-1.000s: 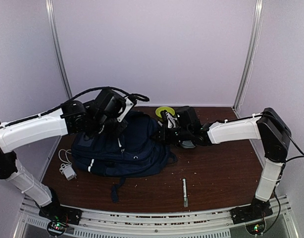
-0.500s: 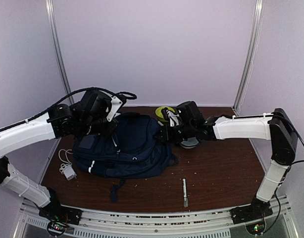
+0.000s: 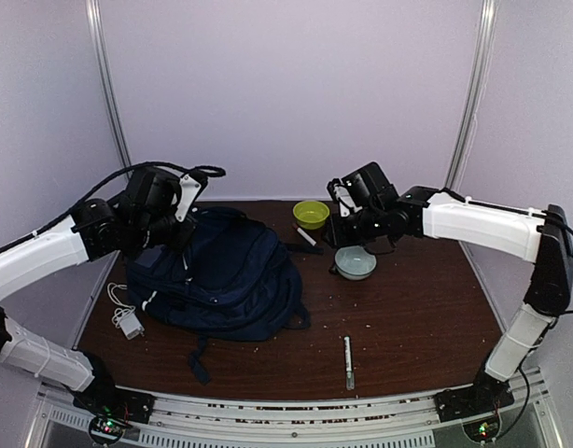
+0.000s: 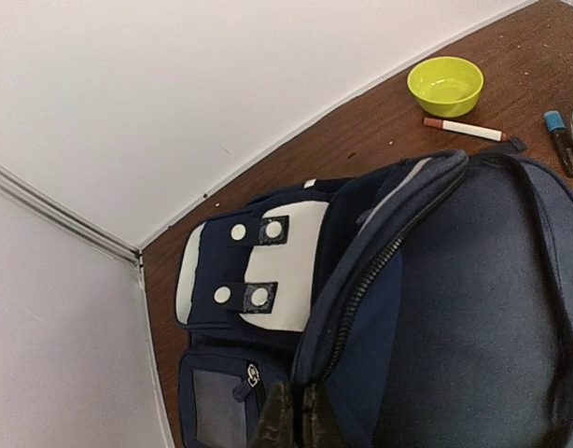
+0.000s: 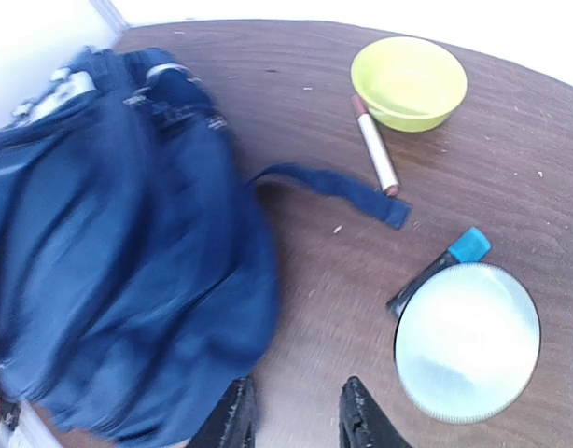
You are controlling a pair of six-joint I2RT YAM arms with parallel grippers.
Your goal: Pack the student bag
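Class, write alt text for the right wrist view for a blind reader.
A blurred navy backpack fills the left of a brown table. Right of it lie a green bowl, a marker, a pale bowl and a blue-capped stick; the right tool is open.

Robot lab cell, white panel walls (image 3: 286,93) (metal corner posts (image 3: 469,103)), brown table (image 3: 417,317), aluminium mounting rail (image 3: 286,412)
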